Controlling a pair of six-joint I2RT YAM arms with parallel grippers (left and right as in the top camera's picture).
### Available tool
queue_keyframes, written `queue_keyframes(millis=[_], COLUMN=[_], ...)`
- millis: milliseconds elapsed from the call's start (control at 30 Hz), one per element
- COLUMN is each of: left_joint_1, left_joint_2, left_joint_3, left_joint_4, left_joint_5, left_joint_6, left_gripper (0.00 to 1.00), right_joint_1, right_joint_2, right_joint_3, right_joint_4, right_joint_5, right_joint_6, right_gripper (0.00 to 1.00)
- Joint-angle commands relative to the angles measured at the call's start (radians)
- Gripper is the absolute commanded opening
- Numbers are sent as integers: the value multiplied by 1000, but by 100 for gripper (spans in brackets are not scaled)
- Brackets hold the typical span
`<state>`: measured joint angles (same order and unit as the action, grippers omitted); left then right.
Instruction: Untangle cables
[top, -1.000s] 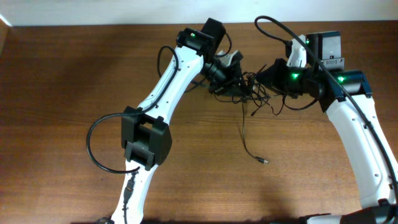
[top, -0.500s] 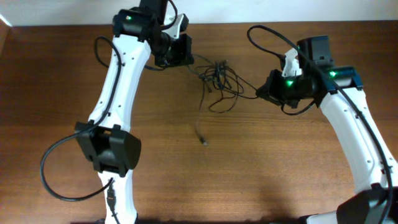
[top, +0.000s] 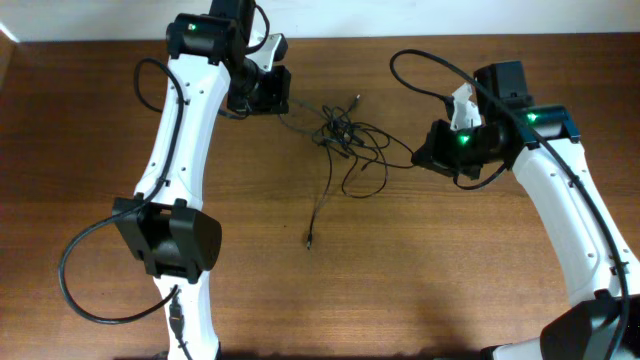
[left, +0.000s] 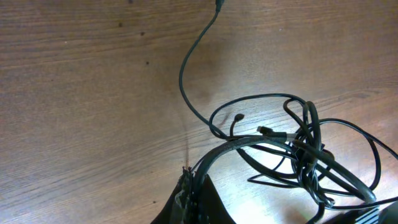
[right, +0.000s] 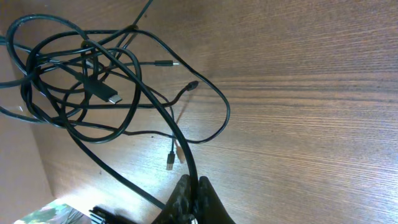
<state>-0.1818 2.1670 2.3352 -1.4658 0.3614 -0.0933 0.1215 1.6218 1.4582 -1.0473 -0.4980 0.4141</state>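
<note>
The left gripper, clenched on one strand, is swinging out toward ten o'clock. The right gripper, clamped on another, is holding at just past three o'clock. The cables are stretching out between them, so the knot is loosening. One plug is trailing toward six.
</note>
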Motion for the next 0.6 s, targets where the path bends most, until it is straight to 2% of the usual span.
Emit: queue_keyframes(millis=[0,100,167,267,300,567], left_joint_1=[27,27,27,28,27,27], left_joint_2=[-28,-28,-28,-28,-28,-28], left_joint_3=[3,3,3,3,3,3], left_joint_4=[-7,-6,-7,-13,-13,-40], left_joint_5=[-52,-52,-52,-43,-32,112], left_joint_6=[20,20,20,19,19,19], left_gripper=[0,0,0,0,0,0], right_joint_1=[-4,-4,-5,-4,-4,-4], right_joint_2=[4,4,4,1,1,2], right_joint_3=[4,4,5,37,52,70], right_joint_4=[-13,-12,-12,-19,-29,-34], right_joint_5=[34,4,-3,-19,-18,-22], right_joint_6=[-14,-14,-15,-19,-23,-40], right_gripper=[4,5,16,47,54,75])
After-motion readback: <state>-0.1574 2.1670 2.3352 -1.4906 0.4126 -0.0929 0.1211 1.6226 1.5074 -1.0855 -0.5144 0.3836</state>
